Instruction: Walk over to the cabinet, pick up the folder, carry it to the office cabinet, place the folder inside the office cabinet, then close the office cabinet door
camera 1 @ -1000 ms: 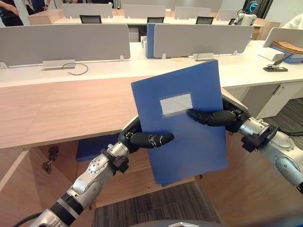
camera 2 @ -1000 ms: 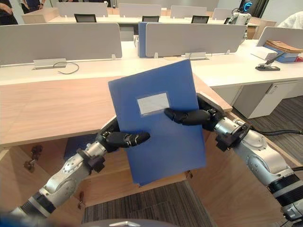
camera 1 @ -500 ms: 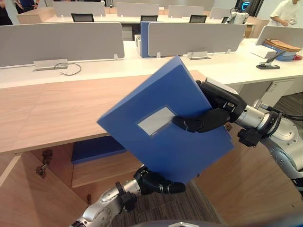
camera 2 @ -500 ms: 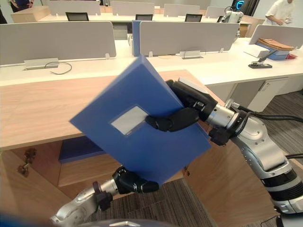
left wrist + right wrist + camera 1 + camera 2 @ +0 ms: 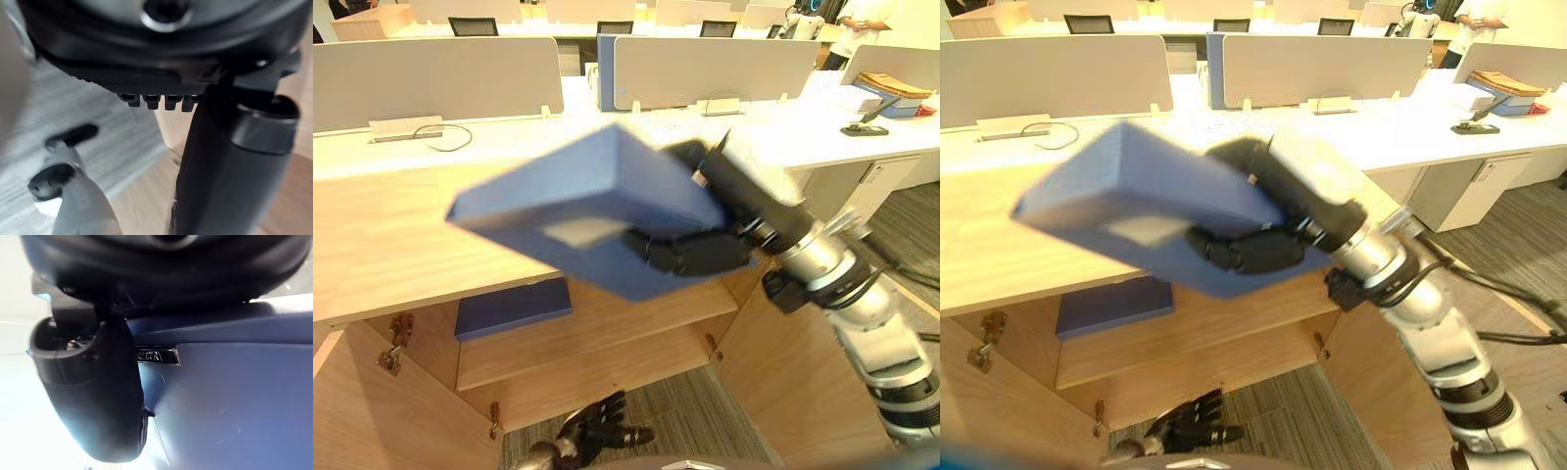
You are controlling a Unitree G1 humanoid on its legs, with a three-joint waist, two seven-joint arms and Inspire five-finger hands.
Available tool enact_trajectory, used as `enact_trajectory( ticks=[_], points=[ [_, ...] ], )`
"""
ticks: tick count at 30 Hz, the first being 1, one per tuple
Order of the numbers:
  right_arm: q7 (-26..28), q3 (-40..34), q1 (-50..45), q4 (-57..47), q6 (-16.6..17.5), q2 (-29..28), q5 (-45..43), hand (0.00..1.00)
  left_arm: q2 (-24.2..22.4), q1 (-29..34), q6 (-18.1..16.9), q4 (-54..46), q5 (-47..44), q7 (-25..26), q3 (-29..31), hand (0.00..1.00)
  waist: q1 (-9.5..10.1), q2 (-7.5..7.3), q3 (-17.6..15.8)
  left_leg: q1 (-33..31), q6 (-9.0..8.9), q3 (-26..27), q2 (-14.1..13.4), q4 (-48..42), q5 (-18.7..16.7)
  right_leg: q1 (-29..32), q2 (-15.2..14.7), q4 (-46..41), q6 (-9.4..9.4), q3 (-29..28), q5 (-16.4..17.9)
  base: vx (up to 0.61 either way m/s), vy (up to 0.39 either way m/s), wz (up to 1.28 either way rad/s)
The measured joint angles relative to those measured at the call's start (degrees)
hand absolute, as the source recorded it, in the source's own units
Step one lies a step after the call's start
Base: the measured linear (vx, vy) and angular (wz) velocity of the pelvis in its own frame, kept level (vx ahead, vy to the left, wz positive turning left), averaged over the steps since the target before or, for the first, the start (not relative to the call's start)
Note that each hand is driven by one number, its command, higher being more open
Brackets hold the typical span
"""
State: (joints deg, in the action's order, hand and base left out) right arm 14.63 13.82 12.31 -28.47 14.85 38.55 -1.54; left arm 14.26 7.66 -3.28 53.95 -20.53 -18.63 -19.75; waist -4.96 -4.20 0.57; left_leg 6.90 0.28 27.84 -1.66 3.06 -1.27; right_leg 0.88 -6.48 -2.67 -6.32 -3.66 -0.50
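The left door (image 5: 372, 416) of the office cabinet (image 5: 607, 377) stands swung open under the wooden surface (image 5: 372, 245). Low down near the carpet hangs the left robot hand (image 5: 592, 431), fingers loosely spread and holding nothing. Inside the cabinet, on its upper shelf (image 5: 646, 323), a second blue folder (image 5: 514, 306) lies flat toward the left end. Above the opening, the blue folder (image 5: 578, 201) to be stowed is tipped almost flat, in the air just over the front edge of the surface. The right robot hand (image 5: 705, 250) is clamped on its near right side, fingers curled over one face and the rest of the hand behind. Further right is the right door (image 5: 793, 392), also open. The carry looks finished and the placing step is in hand; next the folder probably has to drop below the surface edge and slide level onto a shelf. By count: two robot hands, two blue folders, two open doors.
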Motion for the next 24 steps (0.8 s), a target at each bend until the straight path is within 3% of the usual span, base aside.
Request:
enact_trajectory(
  ticks=[2,7,11,18,21,24],
  points=[
    [1.8,7.3,-2.4,3.6,-0.4,1.5,2.1,0.0,-0.6,-1.0,-0.4,6.6,3.7,2.3,6.0,1.0,0.17,-0.1,-0.5,0.0,0.22,-0.4,0.2,0.3,0.2,-0.1,-0.2,0.1,0.0,0.4,0.0,0.0,-0.001,0.11],
    [5.7,16.8,-4.3,12.8,-2.7,5.1,4.7,0.0,-1.4,-2.2,-0.4,10.7,10.6,6.8,14.1,1.0,0.74,0.17,-1.7,0.1,0.83,-1.9,1.0,1.1,0.6,-0.7,-1.2,0.2,-0.15,1.8,0.1,-0.01,0.013,0.15],
    [6.5,17.3,-4.3,15.5,-3.8,6.9,8.0,0.0,-1.7,-2.1,-0.5,11.8,15.9,8.8,19.0,1.0,1.36,0.2,-2.1,0.2,0.88,-2.8,1.6,1.3,0.6,-1.3,-1.7,0.3,-0.23,2.6,0.2,-0.01,0.018,0.12],
    [6.1,18.6,-4.2,17.6,-3.3,6.9,10.6,0.0,-2.2,1.5,-0.7,12.7,17.8,9.9,22.3,1.0,1.77,0.75,-2.5,-0.2,1.17,-5.0,1.9,1.1,0.8,-2.2,-2.1,1.0,-0.38,4.9,0.5,-0.01,0.004,0.15],
    [6.1,20.4,-4.6,25.0,-3.2,5.2,12.3,0.0,-2.7,1.4,-1.7,12.5,18.0,10.6,22.9,1.0,3.24,1.08,-2.9,-0.3,1.28,-5.5,1.9,1.1,1.0,-2.3,-2.1,1.1,-0.34,5.5,0.6,-0.02,-0.007,0.11],
    [5.2,19.3,-5.3,37.0,-4.5,0.1,13.6,0.0,-3.2,1.4,-1.7,12.1,18.6,11.8,23.5,1.0,3.28,1.38,-3.9,-0.4,1.32,-7.0,2.0,1.1,1.3,-3.2,-2.4,1.6,-0.32,7.2,0.7,-0.02,-0.014,0.27]
  ],
)
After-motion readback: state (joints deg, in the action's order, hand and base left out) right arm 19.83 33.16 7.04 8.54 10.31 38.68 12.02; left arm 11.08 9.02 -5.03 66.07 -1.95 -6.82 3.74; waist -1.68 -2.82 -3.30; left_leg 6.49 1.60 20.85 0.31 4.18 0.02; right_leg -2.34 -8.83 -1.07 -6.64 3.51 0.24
